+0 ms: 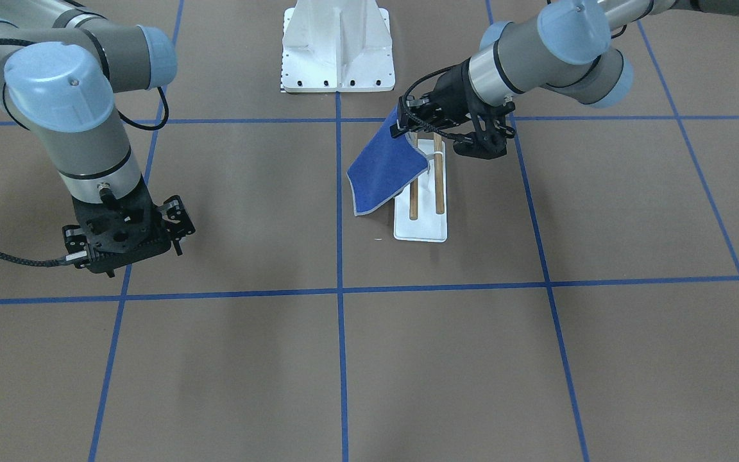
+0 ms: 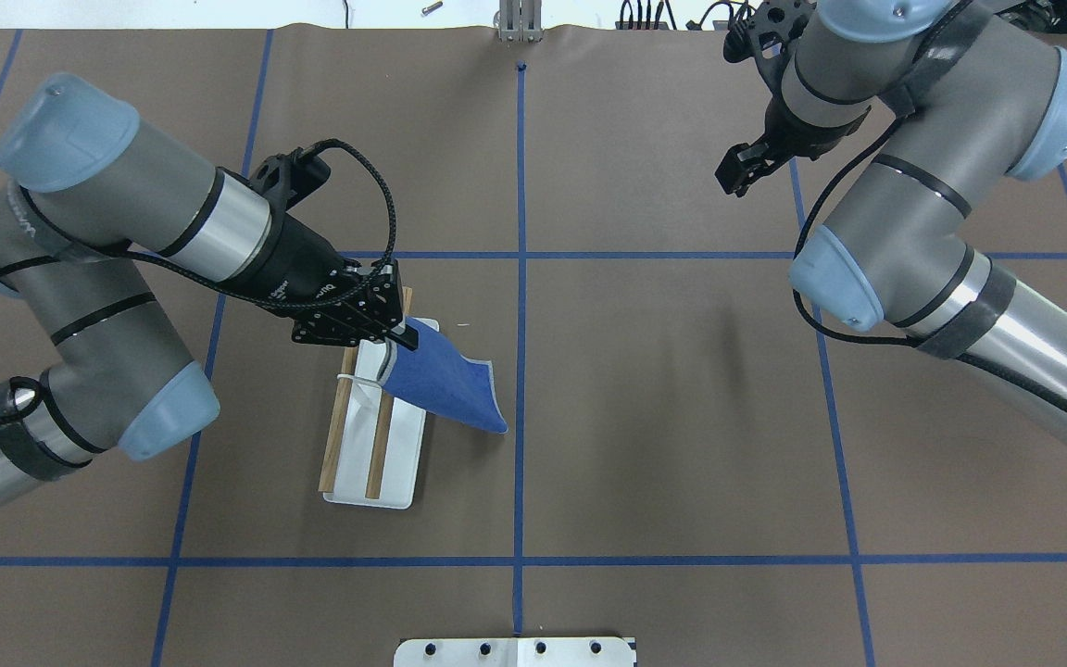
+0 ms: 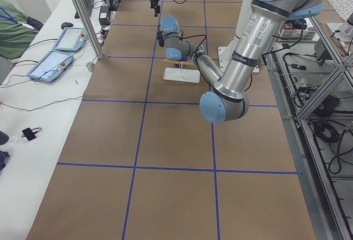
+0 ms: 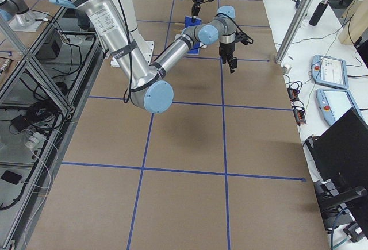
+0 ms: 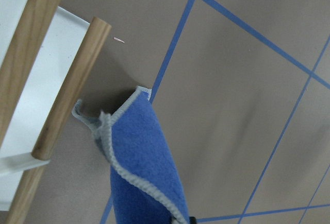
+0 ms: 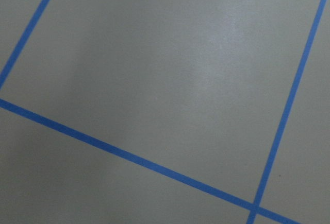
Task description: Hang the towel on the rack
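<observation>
Overhead exterior: your left tool (image 2: 402, 339) pinches one corner of the towel (image 2: 445, 389) above the rack (image 2: 401, 468).
Held high to drape, I judge, the soft blue fleece with pale stitched trim hangs beside the smooth round dowels (image 5: 72, 85), not yet over them; your right tool (image 2: 745, 169) hovers well apart over the table (image 2: 645, 417), jaws parted, empty.

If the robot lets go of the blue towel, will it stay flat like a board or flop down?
Probably flop. Held only at its top by the left gripper, the towel sags in a soft drape, and its edge curls beside the rack. It's likely light too: one small pinch carries it.
</observation>
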`<control>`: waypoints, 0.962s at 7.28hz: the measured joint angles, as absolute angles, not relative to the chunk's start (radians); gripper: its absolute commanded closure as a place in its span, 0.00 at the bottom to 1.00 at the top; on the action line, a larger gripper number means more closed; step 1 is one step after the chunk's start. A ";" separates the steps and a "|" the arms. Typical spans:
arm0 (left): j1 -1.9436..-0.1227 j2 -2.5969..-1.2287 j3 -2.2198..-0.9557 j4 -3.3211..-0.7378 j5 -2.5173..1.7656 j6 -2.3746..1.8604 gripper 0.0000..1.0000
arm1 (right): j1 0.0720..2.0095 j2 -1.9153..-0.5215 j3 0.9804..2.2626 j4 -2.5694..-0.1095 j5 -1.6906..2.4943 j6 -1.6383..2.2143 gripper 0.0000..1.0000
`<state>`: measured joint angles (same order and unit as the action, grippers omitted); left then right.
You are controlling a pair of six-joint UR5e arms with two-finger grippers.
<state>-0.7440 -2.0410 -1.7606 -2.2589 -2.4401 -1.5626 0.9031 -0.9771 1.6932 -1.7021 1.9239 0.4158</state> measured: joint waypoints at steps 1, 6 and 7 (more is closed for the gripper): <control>-0.764 -2.014 -1.761 -2.258 -2.449 -1.435 1.00 | 0.925 -0.977 1.664 -1.700 1.925 0.368 0.00; -0.842 -1.885 -1.740 -2.254 -2.454 -1.061 1.00 | 1.022 -1.010 1.619 -1.697 1.976 0.203 0.00; -0.850 -1.863 -1.729 -2.254 -2.454 -1.015 1.00 | 1.031 -1.019 1.618 -1.697 1.979 0.186 0.00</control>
<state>-0.8497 -1.8635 -1.7294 -2.2537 -2.4540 -1.0147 1.0308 -1.0189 1.6185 -1.6966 1.9789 0.1856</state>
